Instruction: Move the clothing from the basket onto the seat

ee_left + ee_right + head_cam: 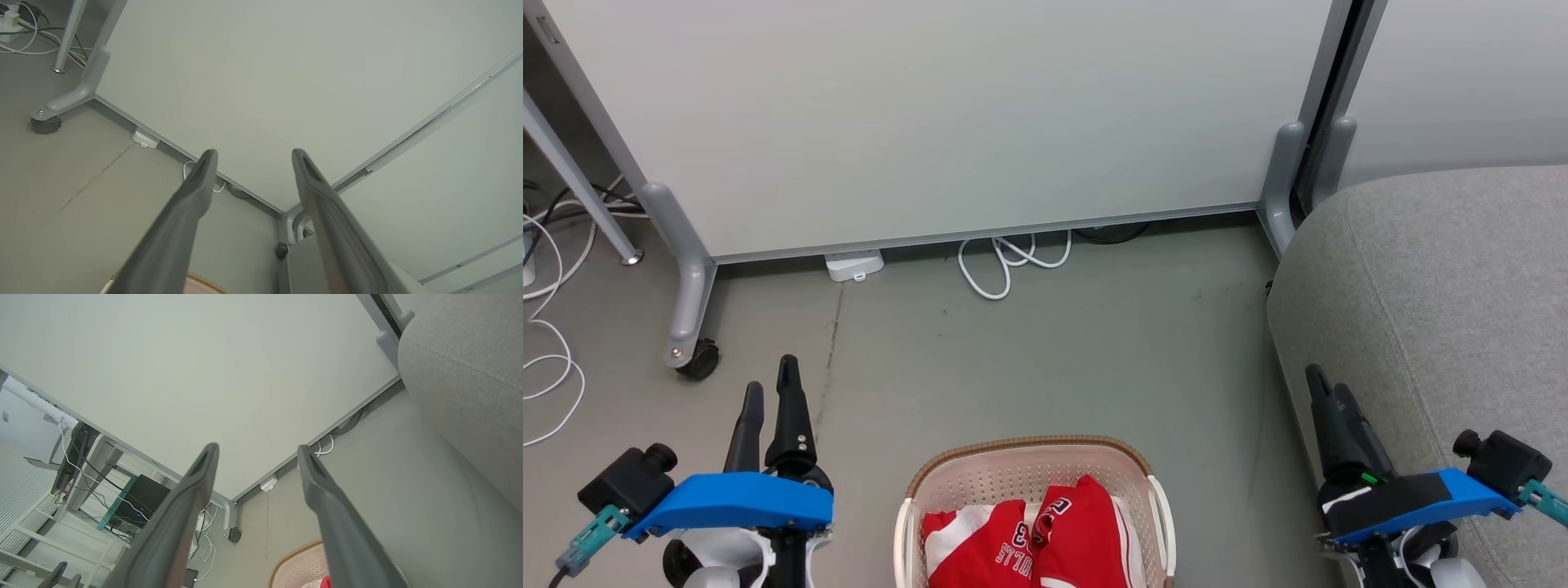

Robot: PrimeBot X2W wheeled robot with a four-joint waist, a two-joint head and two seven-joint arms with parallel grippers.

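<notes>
Both grippers spread and empty, jerseys waiting in the basket.

Head view: the clothing lies bunched in the basket, near and centre on the floor, with the seat to the right. The left gripper hovers left of the basket and the right gripper hangs at the seat's near edge, both pointing away toward the partition and touching nothing. To start well, I judge one arm should tip down over the basket and pinch a raised fold of one jersey, not the rim. Left wrist view: its fingers stand wide apart, aimed at the partition's foot, with the braided rim at the bottom edge. Right wrist view: fingers equally wide, basket below, seat on the right.
</notes>
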